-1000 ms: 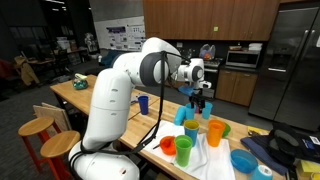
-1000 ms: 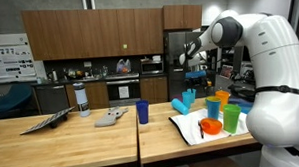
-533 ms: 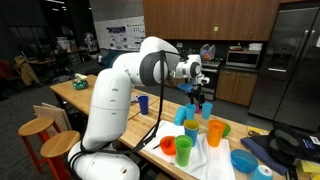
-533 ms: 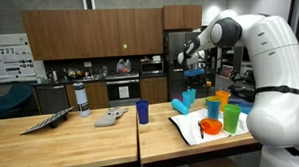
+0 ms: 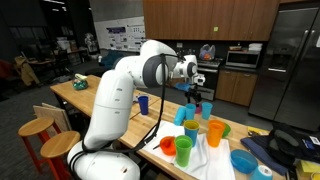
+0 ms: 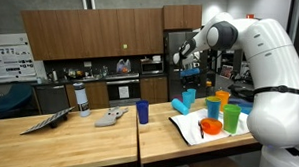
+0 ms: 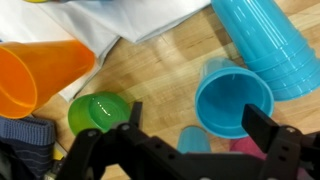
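The gripper (image 7: 193, 113) hangs above the tabletop (image 7: 160, 75) with its two fingers spread wide and nothing between them; it touches none of the cups. In the wrist view a light blue cup (image 7: 233, 100) stands upright directly below it, its round mouth facing the camera. The cup sits in the gap between the fingers, closer to the finger on the picture's right, whose tip overlaps the edge of the rim in that view.

Past that cup, away from the gripper and toward the upper right of the wrist view, a stack of blue cups (image 7: 268, 45) lies on its side on the wood, just beside the upright cup. Near the tip of the opposite finger is a green cup (image 7: 98, 112). Beyond it an orange cup (image 7: 40, 75) stands upright, partly on a white cloth (image 7: 150, 20) that spreads across the far side of the wrist view.

In an exterior view the gripper (image 5: 197, 93) is clearly raised, well above the cluster of cups and pointing down at them; in an exterior view a dark blue cup (image 6: 143, 111) stands alone, well apart from the gripper and from the cluster.
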Controlling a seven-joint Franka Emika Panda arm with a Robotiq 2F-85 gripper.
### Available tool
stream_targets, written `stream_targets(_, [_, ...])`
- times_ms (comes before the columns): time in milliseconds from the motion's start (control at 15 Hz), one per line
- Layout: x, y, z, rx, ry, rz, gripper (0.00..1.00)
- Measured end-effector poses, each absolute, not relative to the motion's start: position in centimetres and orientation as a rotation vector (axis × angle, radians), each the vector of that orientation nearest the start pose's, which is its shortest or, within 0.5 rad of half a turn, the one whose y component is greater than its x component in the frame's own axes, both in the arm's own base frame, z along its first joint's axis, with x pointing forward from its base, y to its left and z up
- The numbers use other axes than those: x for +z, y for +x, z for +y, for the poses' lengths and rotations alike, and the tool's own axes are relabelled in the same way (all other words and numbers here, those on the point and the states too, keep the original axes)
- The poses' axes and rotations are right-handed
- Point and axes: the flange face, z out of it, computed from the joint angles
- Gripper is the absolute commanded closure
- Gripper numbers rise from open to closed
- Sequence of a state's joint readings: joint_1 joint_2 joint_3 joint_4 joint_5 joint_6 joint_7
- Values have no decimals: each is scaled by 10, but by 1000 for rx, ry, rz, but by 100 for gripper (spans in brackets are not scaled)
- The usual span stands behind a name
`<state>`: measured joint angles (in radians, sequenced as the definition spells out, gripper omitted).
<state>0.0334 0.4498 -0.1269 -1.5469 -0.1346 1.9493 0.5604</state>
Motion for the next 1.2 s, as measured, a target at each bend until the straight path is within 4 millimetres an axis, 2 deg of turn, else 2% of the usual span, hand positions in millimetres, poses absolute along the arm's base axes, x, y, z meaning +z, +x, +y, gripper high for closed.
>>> stream_targets(467, [363, 686, -50, 97, -3214, 875, 0])
stream_targets(1200, [337, 682, -71, 224, -3208, 887, 0])
